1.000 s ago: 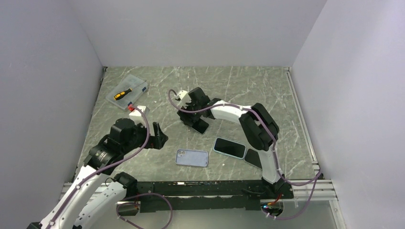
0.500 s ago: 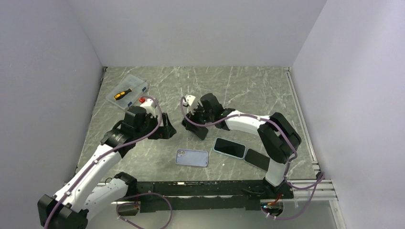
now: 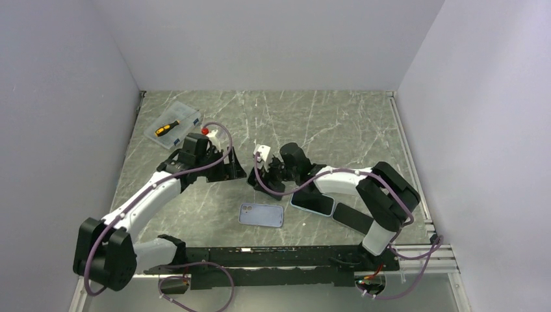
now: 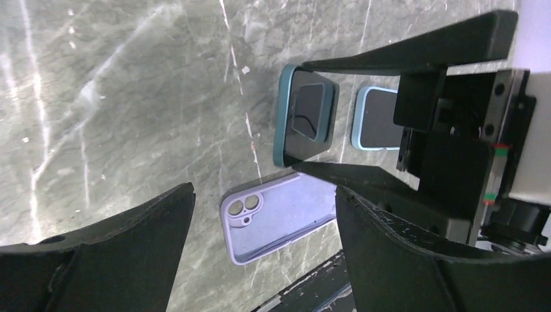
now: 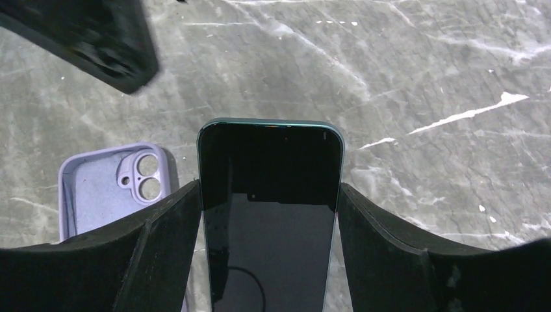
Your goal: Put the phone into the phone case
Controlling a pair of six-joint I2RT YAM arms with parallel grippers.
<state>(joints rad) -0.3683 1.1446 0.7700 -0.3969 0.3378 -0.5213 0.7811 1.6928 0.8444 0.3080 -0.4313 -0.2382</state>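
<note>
Near the tabletop's middle, my right pincer is clamped on the teal phone. Toward the near edge, the lilac phone case lies open side up. My left pincer gapes, gripping nothing, facing the phone.

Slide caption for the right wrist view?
Right gripper holds the teal phone by its sides; empty lilac case lies on the table.

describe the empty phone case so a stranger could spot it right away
Start at the middle of the marble table's near edge. The phone case lies flat there, left of a blue-edged phone and a black phone. It alone is pale lavender, with a camera cutout at its left end.
</note>
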